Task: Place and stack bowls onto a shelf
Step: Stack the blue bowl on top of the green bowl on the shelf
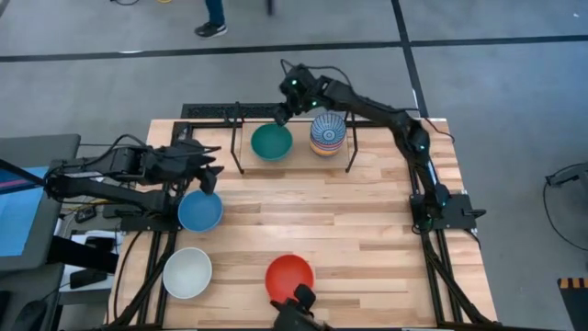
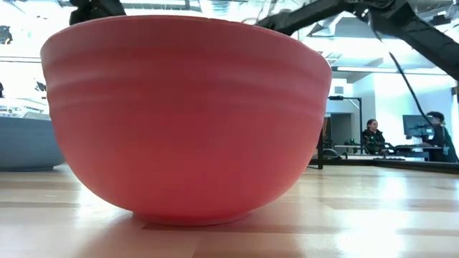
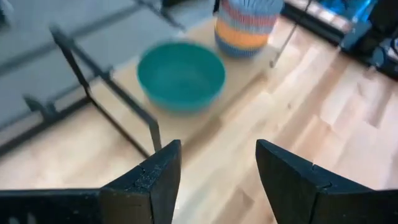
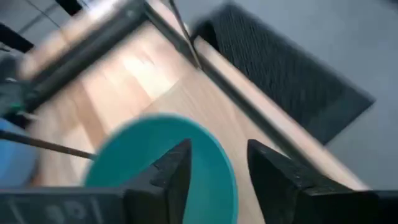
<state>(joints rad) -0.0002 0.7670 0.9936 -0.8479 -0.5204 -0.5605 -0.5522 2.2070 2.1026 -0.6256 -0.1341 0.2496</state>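
Observation:
The green bowl [image 1: 272, 141] sits upright on the shelf [image 1: 299, 158], a light plank with black wire brackets. Beside it on the shelf stands a stack of patterned and coloured bowls [image 1: 328, 133]. My right gripper [image 1: 280, 112] hovers open over the green bowl's far rim [image 4: 224, 163]; its fingers stand on either side of the rim without touching it. My left gripper [image 1: 212, 173] is open above the table, just beyond the blue bowl [image 1: 200, 211], and faces the green bowl [image 3: 180, 74]. The white bowl [image 1: 187, 272] and the red bowl [image 1: 289, 276] rest on the table near its near edge.
In the low view the red bowl [image 2: 186, 122] fills most of the picture, with the blue bowl [image 2: 25, 143] behind it at the left. Two people [image 2: 373, 136] sit in the room beyond. Bare wooden tabletop [image 1: 349, 221] lies between the shelf and the near bowls.

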